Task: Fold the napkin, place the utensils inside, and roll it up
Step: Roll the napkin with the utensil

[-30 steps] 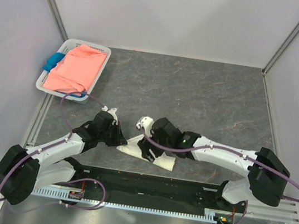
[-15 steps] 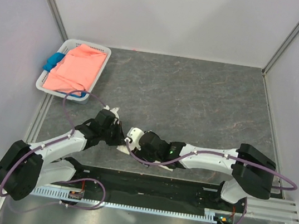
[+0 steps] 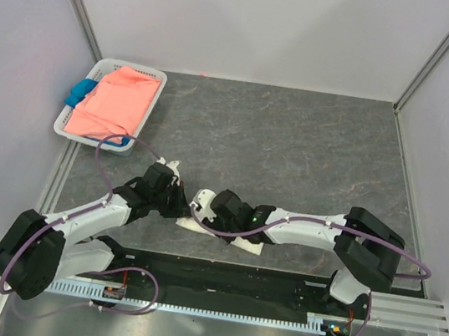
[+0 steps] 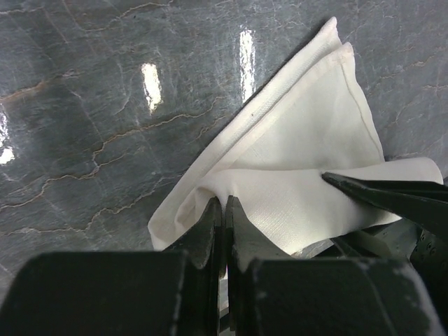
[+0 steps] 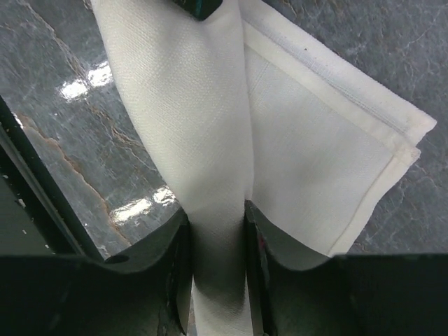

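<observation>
The off-white napkin (image 3: 252, 246) lies near the table's front edge, folded into a triangle (image 4: 308, 133) with its near side rolled into a tube (image 5: 189, 105). My left gripper (image 4: 224, 201) is shut, pinching the roll's left end. My right gripper (image 5: 217, 210) straddles the roll just to the right, with a finger pressed against each side of it. In the top view the two grippers, left (image 3: 178, 206) and right (image 3: 205, 214), sit almost touching over the napkin's left end. The utensils are hidden.
A white basket (image 3: 154, 81) at the rear left holds a salmon-pink cloth (image 3: 115, 105) and a blue cloth (image 3: 77, 94). A black rail (image 3: 224, 282) runs along the near edge just in front of the napkin. Walls close in the table at the back and on both sides.
My right gripper has come down onto the napkin, beside the left gripper, and its jaws have narrowed onto the roll. The left gripper has stayed shut in place.
</observation>
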{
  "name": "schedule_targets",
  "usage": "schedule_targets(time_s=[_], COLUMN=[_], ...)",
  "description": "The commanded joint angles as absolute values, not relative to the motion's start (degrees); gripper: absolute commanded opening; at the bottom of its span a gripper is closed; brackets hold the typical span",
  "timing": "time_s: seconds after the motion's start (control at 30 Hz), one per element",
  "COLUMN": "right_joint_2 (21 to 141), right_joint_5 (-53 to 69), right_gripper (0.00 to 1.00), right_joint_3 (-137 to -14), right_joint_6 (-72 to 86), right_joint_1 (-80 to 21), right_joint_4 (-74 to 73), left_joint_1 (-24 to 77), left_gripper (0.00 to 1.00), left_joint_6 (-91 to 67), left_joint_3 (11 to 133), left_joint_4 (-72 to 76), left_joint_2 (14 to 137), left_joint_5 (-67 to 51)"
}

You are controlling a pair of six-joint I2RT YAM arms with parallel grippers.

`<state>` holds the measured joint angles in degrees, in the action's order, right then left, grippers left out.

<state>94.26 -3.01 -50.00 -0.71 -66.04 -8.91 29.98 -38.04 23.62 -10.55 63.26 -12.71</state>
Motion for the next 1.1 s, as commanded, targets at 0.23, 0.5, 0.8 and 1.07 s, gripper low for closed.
schedule_targets(time_s=[0.23, 0.5, 0.8, 1.07], right_joint_2=[100.01, 104.67, 110.56, 115.74], right_joint_5=[19.06, 30.66, 42.0, 47.99], right_gripper=[0.29, 0.3, 0.3, 0.3], right_joint_3=[-56.07, -59.41, -61.08, -62.4], right_joint_6=[3.25, 4.13, 4.66, 4.04], right_joint_1=[-56.52, -51.78, -46.41, -43.77], right_joint_4=[-19.24, -22.67, -23.29, -23.64], left_joint_1=[29.79, 29.79, 29.79, 29.79], left_gripper=[0.6, 0.62, 0.59, 0.57], left_joint_6=[-35.86, -36.04, -36.65, -36.74], left_joint_3=[24.09, 20.48, 17.5, 14.77], left_joint_4=[-9.31, -8.97, -8.0, -1.06], left_joint_2=[57.58, 47.74, 46.23, 47.9], left_joint_5=[-10.47, -8.0, -8.61, -10.46])
